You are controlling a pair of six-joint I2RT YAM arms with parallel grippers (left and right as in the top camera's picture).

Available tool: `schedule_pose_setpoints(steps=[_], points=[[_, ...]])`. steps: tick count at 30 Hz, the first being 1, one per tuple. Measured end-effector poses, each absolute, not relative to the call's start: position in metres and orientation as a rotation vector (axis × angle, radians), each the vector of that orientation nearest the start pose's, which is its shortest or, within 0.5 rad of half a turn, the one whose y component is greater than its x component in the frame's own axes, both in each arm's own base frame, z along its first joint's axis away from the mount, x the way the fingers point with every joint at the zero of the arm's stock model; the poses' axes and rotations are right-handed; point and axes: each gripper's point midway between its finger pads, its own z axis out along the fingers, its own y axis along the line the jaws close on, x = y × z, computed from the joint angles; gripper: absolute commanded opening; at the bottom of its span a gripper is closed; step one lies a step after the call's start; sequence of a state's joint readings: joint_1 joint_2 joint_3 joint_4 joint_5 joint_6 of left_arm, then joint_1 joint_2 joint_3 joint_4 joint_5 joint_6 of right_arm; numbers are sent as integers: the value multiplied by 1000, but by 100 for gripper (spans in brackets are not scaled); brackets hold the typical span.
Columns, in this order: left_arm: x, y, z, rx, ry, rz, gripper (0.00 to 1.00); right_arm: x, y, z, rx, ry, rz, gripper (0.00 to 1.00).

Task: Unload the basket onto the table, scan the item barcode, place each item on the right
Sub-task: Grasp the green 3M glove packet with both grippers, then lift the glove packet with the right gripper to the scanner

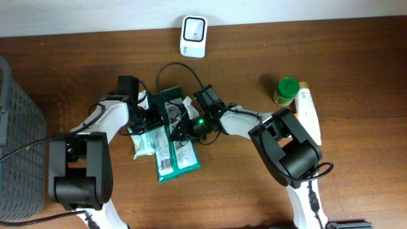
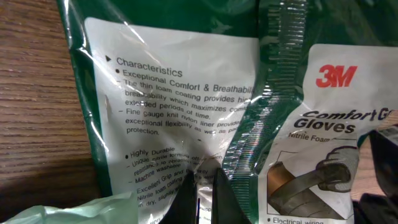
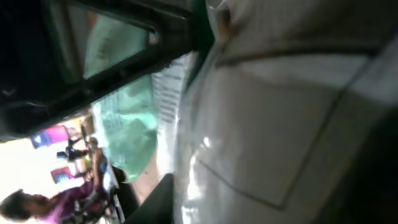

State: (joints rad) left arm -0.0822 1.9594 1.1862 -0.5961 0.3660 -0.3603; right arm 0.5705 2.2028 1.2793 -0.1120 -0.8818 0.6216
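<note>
Mid-frame on the desk: overlapping green packs. Left pincer pinched shut on the packs, fingers at bottom centre of its wrist view. Right pincer close against the packs; wide or narrow, cannot tell. Scanner upper centre, well apart.

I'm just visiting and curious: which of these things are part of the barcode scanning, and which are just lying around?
In the job: glove packets; white scanner box, probably.
Just lying about: green-lidded jar; white bottle; grey basket.
</note>
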Motion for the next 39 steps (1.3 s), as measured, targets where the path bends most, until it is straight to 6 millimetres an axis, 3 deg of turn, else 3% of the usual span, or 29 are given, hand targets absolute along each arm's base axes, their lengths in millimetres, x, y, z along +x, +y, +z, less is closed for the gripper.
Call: schedule_pose_setpoints(steps=[6, 7, 9, 11, 13, 15, 18, 20, 22, 24, 28, 34, 39], points=[[373, -88, 10, -336, 2999, -572, 0, 327, 354, 9, -252, 2807, 1530, 4], [379, -85, 17, -330, 2991, -565, 1, 331, 348, 9, -245, 2799, 1529, 4], [406, -76, 55, -297, 2898, -555, 2, 344, 336, 17, -232, 2761, 1519, 4], [422, -68, 103, -268, 2796, -548, 2, 357, 325, 54, -251, 2674, 1512, 4], [426, -63, 142, -241, 2714, -542, 3, 366, 307, 109, -289, 2560, 1489, 4], [425, -58, 158, -229, 2679, -534, 9, 371, 285, 142, -276, 2508, 1468, 4], [419, -46, 161, -185, 2689, -486, 21, 373, 235, 167, -185, 2512, 1399, 4], [414, -27, 154, -154, 2723, -345, 42, 367, 201, 179, -130, 2524, 1336, 4], [414, -9, 151, -120, 2733, -198, 62, 362, 187, 191, -114, 2514, 1311, 4], [414, 7, 149, -108, 2735, -60, 100, 360, 179, 203, -118, 2482, 1295, 4], [414, 29, 150, -127, 2732, 122, 99, 356, 179, 220, -124, 2445, 1316, 4], [413, 35, 150, -136, 2729, 168, 99, 354, 186, 251, -146, 2403, 1408, 4], [413, 35, 150, -136, 2730, 169, 99, 351, 193, 297, -234, 2309, 1496, 4]])
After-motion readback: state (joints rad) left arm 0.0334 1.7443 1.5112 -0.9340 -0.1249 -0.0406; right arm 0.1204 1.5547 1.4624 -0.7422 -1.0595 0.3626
